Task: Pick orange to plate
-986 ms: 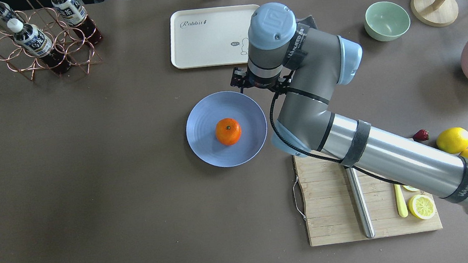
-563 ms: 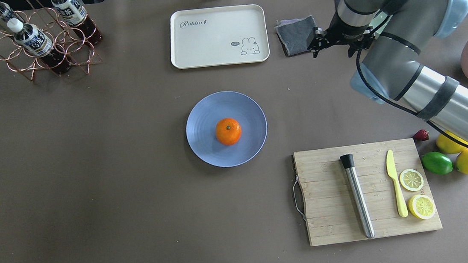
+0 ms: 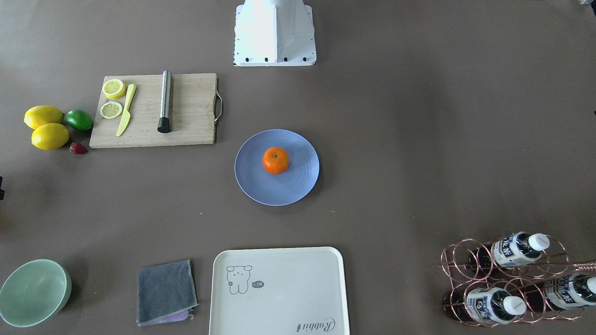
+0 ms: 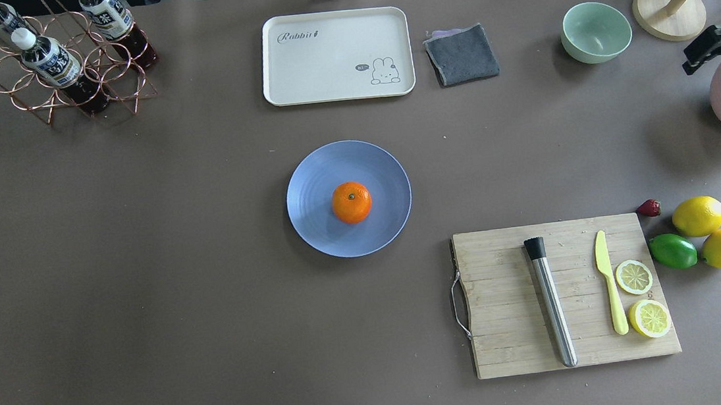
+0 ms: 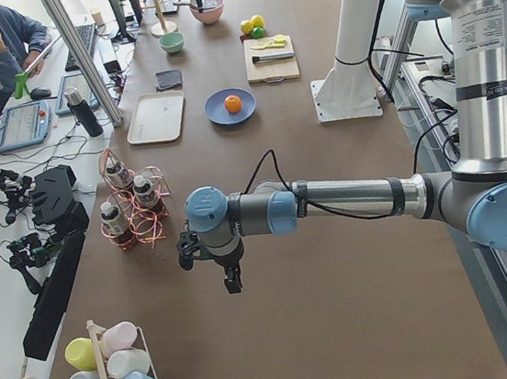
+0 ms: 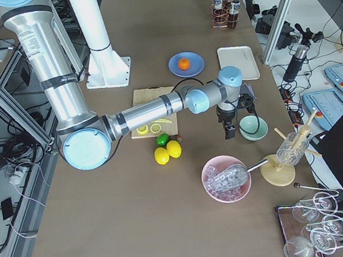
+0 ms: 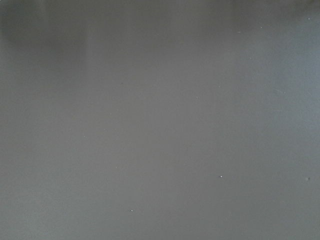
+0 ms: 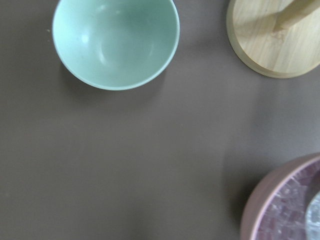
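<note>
The right end effector [image 4: 713, 48] is cropped at the overhead view's edge, jaws unreadable.

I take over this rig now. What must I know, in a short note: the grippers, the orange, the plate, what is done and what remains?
Left gripper: over bare table, far from the plate; open or shut cannot be told.
Right gripper: near the bowl, well away from the plate; open or shut cannot be told.
Orange: lies on the plate, near its middle, stem dimple up, touched by neither gripper.
Done: the orange is on the plate.
Left: nothing of the placing; probably only parking the arms.
</note>
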Controlling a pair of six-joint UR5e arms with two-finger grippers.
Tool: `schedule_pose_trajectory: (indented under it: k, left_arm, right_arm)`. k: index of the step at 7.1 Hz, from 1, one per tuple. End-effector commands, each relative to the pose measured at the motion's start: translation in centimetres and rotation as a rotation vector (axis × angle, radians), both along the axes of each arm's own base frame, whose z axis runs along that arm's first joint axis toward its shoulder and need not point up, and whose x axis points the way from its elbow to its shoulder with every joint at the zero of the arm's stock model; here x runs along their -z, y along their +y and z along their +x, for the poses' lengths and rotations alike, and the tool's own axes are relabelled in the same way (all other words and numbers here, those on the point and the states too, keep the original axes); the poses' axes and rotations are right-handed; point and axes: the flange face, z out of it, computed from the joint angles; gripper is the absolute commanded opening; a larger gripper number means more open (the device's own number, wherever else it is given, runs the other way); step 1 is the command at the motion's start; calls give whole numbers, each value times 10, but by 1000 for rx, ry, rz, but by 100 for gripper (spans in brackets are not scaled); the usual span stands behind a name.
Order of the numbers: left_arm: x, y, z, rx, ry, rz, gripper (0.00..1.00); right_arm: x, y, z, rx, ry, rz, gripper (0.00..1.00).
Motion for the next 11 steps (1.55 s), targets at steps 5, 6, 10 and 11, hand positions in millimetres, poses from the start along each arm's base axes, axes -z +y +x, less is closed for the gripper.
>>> schedule_pose_trajectory:
  k: [5,6,10,11]
  left_arm:
    - [4,-1,0,2,-4,16,98]
    - [7,-6,1,1,-1,19,98]
    - [9,-7,0,7,2,17,98]
    - [11,-8,0,6,4,24,98]
  right_arm:
    - [-126,114,136,-56,41,-82,100]
    - [-139,125,136,-57,40,-116,100]
    - [-150,136,136,-56,40,-138,100]
    - [-150,137,136,-56,40,-138,100]
